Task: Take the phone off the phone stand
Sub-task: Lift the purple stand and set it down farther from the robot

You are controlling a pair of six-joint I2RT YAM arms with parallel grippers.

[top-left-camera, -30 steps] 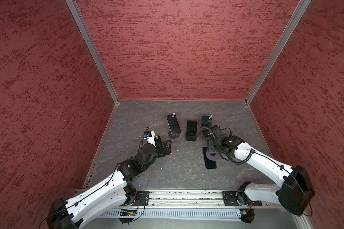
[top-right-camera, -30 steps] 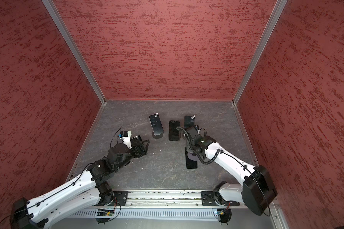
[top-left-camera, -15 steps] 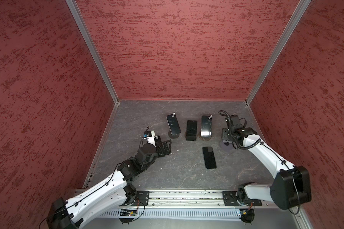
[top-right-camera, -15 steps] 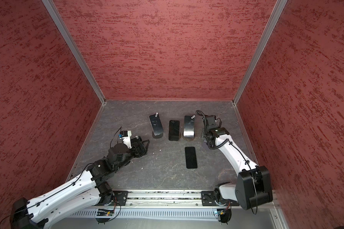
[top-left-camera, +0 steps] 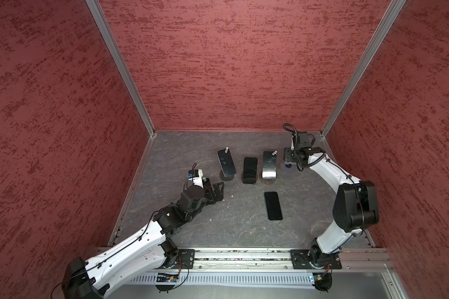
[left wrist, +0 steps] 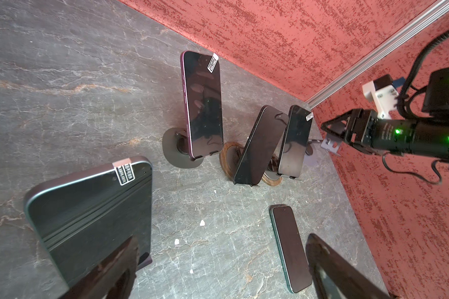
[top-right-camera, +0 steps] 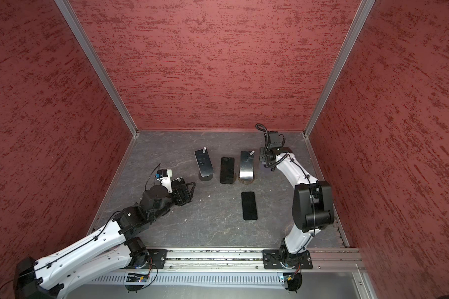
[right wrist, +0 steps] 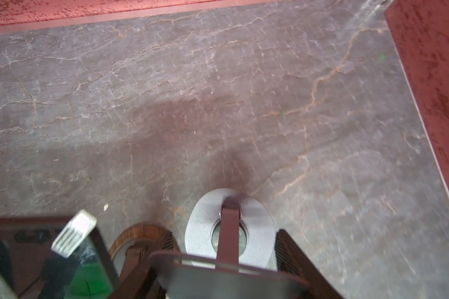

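My left claw (top-left-camera: pixel 219 191) hangs wide open with nothing in it, low over the slate table (top-left-camera: pixel 192 145) just left of the propped phones, as it did a second ago. Next come the purple phone (top-left-camera: pixel 226 162) on a dark round base, the black phone (top-left-camera: pixel 249 170) on a wooden base, and a third phone (top-left-camera: pixel 269 164) catching a silvery glare. Nearer me, the phone (top-left-camera: pixel 273 205) lies flat on the table, alone. A second ago my right claw (top-left-camera: pixel 288 158) was right over it. Now it has swung toward the back right corner, clenched on the bare grey phone stand (right wrist: pixel 257 220). Phone and stand are well apart, so I judge the removal done.
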